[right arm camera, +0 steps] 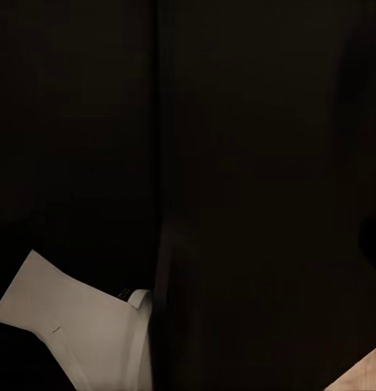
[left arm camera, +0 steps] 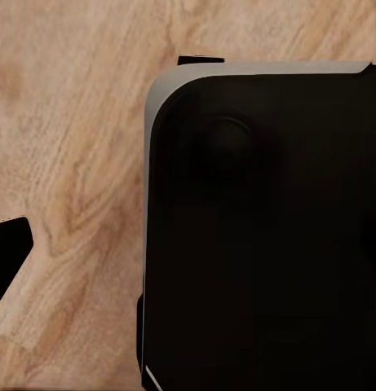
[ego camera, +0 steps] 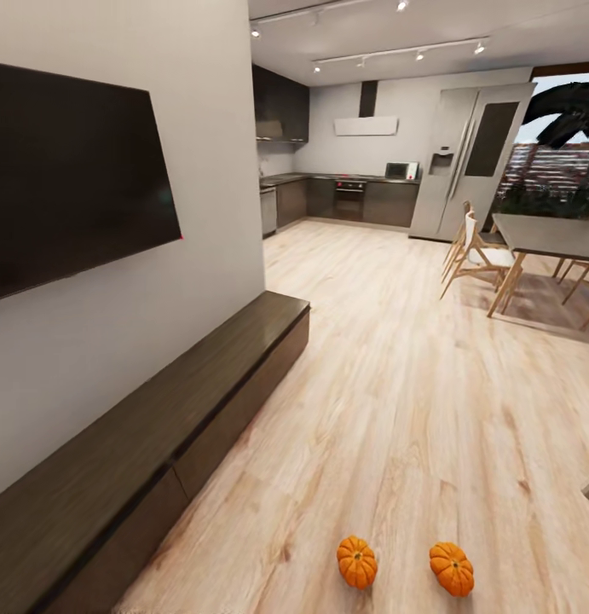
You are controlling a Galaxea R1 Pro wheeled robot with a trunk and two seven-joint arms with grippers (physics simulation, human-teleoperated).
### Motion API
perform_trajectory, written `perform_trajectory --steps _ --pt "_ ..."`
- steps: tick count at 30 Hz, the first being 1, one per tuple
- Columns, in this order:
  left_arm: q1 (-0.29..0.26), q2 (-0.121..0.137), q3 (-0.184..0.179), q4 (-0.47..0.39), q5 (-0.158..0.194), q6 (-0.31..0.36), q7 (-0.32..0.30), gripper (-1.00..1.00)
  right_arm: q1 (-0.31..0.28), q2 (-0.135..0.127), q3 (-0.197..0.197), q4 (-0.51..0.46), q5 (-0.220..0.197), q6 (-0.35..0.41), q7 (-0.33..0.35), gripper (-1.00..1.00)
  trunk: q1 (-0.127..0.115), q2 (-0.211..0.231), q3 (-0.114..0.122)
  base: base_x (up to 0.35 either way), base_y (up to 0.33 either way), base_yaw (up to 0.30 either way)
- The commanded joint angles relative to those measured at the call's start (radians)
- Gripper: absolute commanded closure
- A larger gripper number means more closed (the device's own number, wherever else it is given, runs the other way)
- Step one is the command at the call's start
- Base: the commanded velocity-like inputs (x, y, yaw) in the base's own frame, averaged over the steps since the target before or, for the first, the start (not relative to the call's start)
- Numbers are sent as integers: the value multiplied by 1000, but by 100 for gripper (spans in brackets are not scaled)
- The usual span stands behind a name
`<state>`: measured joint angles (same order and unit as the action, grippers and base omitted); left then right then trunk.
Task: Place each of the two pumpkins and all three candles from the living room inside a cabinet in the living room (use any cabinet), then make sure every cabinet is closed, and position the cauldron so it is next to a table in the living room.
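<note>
A plank floor (ego camera: 396, 375) runs toward a kitchen. The long dark cabinet (ego camera: 158, 426) sits shut along the left wall under a TV (ego camera: 72, 170). Two pumpkins (ego camera: 357, 561) (ego camera: 452, 568) lie apart on the floor near the cabinet. Whether either gripper is open or closed cannot be told.

A light wood plank floor (ego camera: 388, 375) carries 2 small, ribbed orange pumpkins (ego camera: 357, 561) (ego camera: 452, 568), lying side by side but apart near the view's lower edge. The long, low dark-brown wooden cabinet (ego camera: 158, 435) stands on the same floor along the wall, its flat fronts closed. Farther off, pale wooden chairs (ego camera: 477, 256) and a grey-topped dining table (ego camera: 545, 234) stand on it.
</note>
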<state>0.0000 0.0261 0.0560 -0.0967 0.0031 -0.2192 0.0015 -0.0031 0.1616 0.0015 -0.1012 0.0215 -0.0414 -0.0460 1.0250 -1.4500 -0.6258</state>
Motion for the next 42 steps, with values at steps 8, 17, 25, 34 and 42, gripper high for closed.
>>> perform_trajectory --steps 8,17,25,34,42 --pt "0 0 1 0 0 1 0 -100 0 0 0 0 0 0 0 -100 0 0 0 13 -23 251" --pt "0 0 1 0 0 0 0 -100 0 0 0 0 0 0 0 -100 0 0 0 99 -91 275" --pt "0 0 2 0 -1 1 0 -100 0 0 0 0 0 0 0 -100 0 0 0 8 -7 281" --pt "0 0 3 -1 0 1 0 -100 0 0 0 0 0 -1 0 -100 0 0 0 59 -68 283" --pt "0 0 1 0 -1 1 0 -100 0 0 0 0 0 -2 0 -100 0 0 0 110 -63 296"
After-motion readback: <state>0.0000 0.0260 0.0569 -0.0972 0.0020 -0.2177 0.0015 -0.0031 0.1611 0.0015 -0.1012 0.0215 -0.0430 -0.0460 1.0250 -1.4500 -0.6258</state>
